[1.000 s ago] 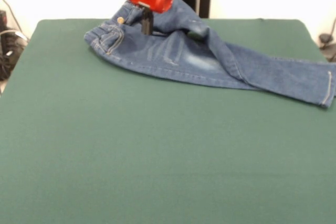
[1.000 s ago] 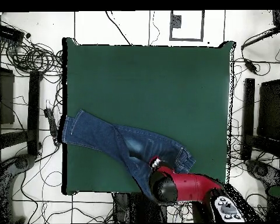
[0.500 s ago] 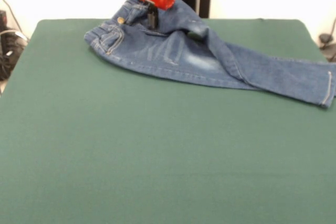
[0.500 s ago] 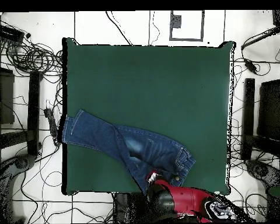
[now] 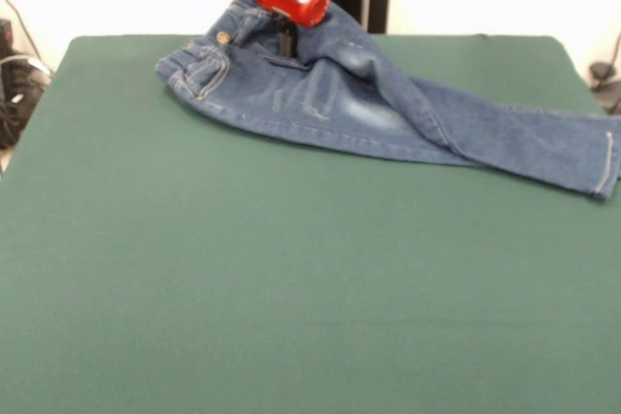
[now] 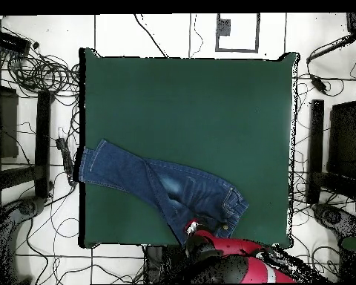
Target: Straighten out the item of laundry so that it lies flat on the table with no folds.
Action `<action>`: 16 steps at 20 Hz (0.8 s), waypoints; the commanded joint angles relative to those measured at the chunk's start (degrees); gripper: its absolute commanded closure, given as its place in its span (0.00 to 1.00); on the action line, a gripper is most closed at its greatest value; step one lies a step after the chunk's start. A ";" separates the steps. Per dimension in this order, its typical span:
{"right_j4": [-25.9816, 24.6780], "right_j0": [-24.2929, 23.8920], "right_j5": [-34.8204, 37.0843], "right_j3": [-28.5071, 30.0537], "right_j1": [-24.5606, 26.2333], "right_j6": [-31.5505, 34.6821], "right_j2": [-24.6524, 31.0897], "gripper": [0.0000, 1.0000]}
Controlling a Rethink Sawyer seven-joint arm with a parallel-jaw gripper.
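Jeans [image 5: 330,104] at far side of green table [image 5: 291,278], waistband end toward robot, one leg stretched out to table's side edge, hem reaching it. Second leg folded across first, ridge of cloth visible. Gripper [image 5: 286,41] over hip part, dark fingertips down at denim beside brass button [image 5: 223,38]; closed. Overhead: gripper [image 6: 192,226] on hip part of jeans [image 6: 159,185].

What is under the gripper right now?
The gripper is over the jeans at the waist end, near the brass button. Whatever the denim covers on the table there is hidden.
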 commanded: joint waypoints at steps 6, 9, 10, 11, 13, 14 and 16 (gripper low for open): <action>1.38 0.87 -2.56 -14.56 6.34 1.57 2.67 1.00; -2.75 -1.02 -0.07 -17.03 4.59 -2.75 3.72 1.00; -4.12 -1.31 0.28 -17.86 4.26 -3.73 3.90 1.00; -5.49 -1.60 0.63 -18.69 3.92 -4.70 4.08 1.00; -7.96 -2.79 2.40 -19.83 3.12 -6.25 5.39 1.00; -8.87 -3.03 3.09 -20.18 2.73 -6.52 5.80 1.00; -10.52 -2.85 3.68 -20.78 2.07 -6.49 5.96 1.00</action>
